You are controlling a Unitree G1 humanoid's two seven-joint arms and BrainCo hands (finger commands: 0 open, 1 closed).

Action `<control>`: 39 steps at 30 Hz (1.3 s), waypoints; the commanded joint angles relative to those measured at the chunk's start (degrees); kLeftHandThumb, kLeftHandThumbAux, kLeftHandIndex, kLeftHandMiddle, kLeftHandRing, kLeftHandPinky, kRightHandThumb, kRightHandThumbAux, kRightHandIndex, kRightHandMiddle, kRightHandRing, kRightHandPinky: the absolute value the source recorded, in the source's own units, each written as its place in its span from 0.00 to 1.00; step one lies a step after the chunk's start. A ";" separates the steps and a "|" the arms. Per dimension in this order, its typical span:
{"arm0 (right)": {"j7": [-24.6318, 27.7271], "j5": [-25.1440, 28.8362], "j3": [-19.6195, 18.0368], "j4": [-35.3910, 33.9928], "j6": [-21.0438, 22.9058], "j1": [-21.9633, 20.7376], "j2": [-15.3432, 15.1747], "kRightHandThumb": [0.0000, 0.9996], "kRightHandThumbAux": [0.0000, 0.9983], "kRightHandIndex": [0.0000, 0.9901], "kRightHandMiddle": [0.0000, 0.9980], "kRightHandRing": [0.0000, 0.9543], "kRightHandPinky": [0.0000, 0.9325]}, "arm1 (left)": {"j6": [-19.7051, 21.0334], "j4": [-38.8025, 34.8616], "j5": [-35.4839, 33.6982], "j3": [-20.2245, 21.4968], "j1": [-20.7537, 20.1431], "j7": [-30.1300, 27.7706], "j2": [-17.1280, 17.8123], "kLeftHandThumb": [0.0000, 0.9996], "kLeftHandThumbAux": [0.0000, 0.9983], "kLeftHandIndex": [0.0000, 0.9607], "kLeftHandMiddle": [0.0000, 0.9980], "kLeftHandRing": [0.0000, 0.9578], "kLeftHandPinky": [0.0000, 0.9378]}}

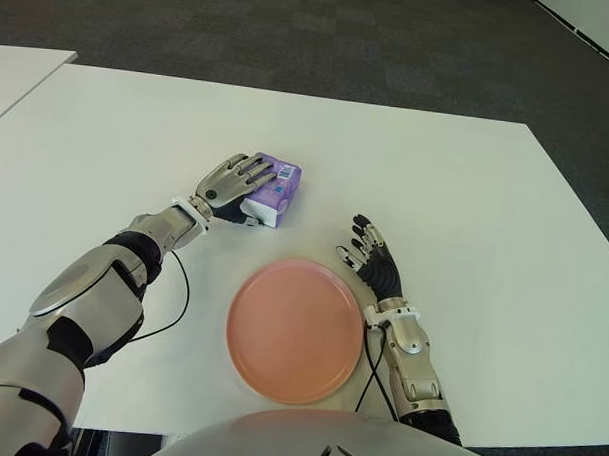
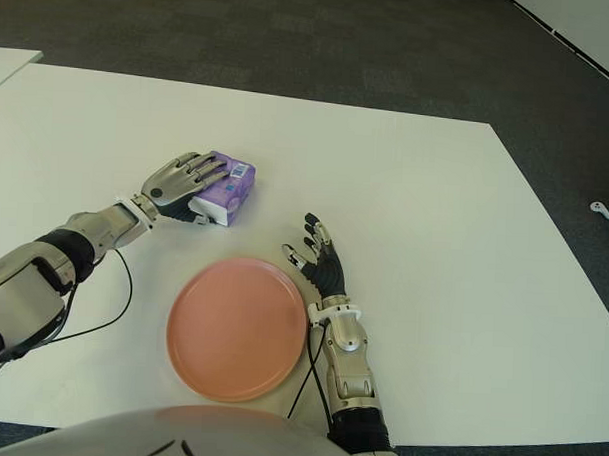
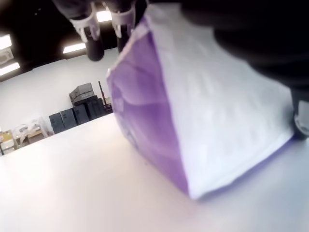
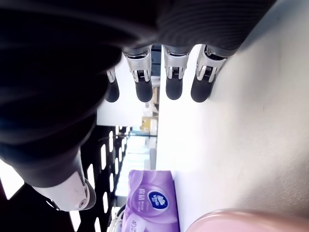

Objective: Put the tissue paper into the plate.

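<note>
**Left hand on the tissue pack, right hand idle by the plate**

Eye views: left arm reaches forward across the white table point(image 1: 446, 173). The left hand point(image 1: 233, 185) lies palm-down over the purple tissue pack point(image 1: 277, 190), fingers laid across its top. The pack sits on the table just beyond the pink plate point(image 1: 294, 330).

Left wrist view: pack point(image 3: 193, 121) fills the frame, pressed under the palm; a full grip cannot be confirmed.

Right wrist view: right hand point(image 1: 372, 255) beside the plate's right edge, fingers point(image 4: 174, 77) straight, holding nothing.

tissue pack point(image 4: 150, 203) | round blue logo, "4D" | remaining print unreadable
</note>
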 commanded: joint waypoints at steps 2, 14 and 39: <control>0.21 -0.32 0.07 2.58 3.88 3.96 -0.66 0.00 0.73 0.00 0.02 0.00 0.03 | -0.08 2.17 1.83 -3.17 3.80 -3.41 -1.22 0.09 0.42 0.00 0.00 0.00 0.00; 1.17 -0.29 0.01 3.12 -0.85 4.88 -1.66 0.00 0.72 0.01 0.03 0.01 0.04 | 0.31 3.13 -0.22 -3.12 4.91 -4.84 -0.92 0.08 0.42 0.00 0.00 0.00 0.00; 3.38 0.45 -1.08 15.91 -12.08 0.88 -2.18 0.00 0.72 0.02 0.02 0.01 0.05 | -1.40 4.47 -4.55 -1.76 6.35 -4.88 -0.61 0.17 0.49 0.07 0.11 0.12 0.16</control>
